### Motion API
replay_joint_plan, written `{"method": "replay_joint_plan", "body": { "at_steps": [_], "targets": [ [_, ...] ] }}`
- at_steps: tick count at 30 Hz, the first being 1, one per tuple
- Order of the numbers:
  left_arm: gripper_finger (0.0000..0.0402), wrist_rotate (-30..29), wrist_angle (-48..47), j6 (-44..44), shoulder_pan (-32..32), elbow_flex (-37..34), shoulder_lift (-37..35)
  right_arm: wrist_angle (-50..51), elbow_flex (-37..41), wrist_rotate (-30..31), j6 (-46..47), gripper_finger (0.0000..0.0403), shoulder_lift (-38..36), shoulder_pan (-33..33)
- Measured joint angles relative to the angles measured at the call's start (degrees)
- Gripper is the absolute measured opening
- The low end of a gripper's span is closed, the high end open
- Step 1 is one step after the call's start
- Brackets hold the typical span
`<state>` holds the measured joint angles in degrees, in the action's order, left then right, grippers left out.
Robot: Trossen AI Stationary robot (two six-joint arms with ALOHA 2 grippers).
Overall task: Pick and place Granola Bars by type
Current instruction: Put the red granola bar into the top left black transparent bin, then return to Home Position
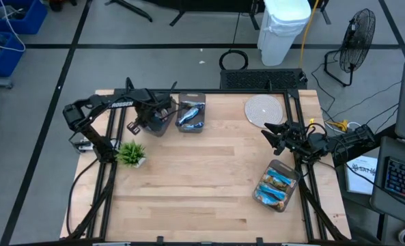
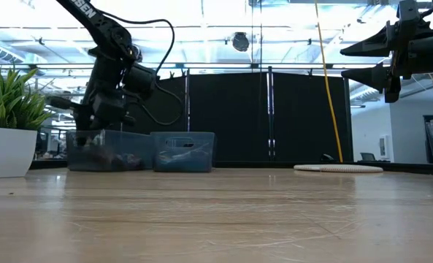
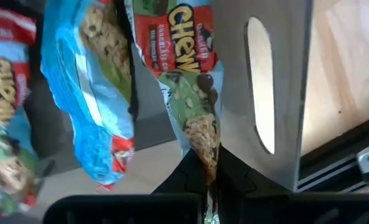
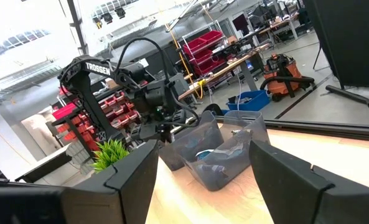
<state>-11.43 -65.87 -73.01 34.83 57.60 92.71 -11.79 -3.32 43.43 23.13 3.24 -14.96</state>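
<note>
My left gripper (image 1: 151, 121) hangs over the far-left grey bin (image 2: 106, 150) and is shut on a granola bar (image 3: 193, 87) in a red-and-green wrapper. Inside that bin lie a blue-wrapped bar (image 3: 91, 93) and a red-and-green one (image 3: 4, 81). The bin beside it (image 1: 190, 113) holds blue bars. A third bin (image 1: 277, 184) with several bars stands near the right edge. My right gripper (image 4: 203, 180) is open, raised above the table's right side (image 1: 276, 135), with nothing between its fingers. My left gripper pinches the wrapper's end (image 3: 206, 155) of the red-and-green bar between its two fingertips. The fingers come from above, pointing steeply down. The bar hangs below them into the bin beside its slotted wall (image 3: 262, 93); whether its lower end rests on anything I cannot tell.
A small green plant (image 1: 130, 154) in a white pot stands near the left edge, just in front of the left arm. A round white disc (image 1: 264, 109) lies at the far right. The wooden top between the bins is bare (image 1: 202, 178).
</note>
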Motion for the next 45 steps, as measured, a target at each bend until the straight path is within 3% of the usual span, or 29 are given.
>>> {"method": "replay_joint_plan", "body": {
  "at_steps": [17,26,36,45],
  "targets": [
    [0.0181,-8.24,-0.02,11.53,0.04,-0.01,-1.07,0.0,0.0,0.01,0.01,0.0242,-0.01,0.02],
    [0.0268,1.04,-0.38,18.67,0.0,6.08,-5.73,0.02,0.01,0.01,-0.01,0.0242,0.01,0.0],
    [0.0386,2.33,-0.72,38.69,-3.28,16.27,-8.52,0.02,-0.02,0.02,-0.02,0.0242,0.01,0.0],
    [0.0391,12.83,0.82,54.49,-9.68,27.51,-8.52,0.01,0.01,0.02,0.0,0.0242,0.01,0.02]
  ]
}}
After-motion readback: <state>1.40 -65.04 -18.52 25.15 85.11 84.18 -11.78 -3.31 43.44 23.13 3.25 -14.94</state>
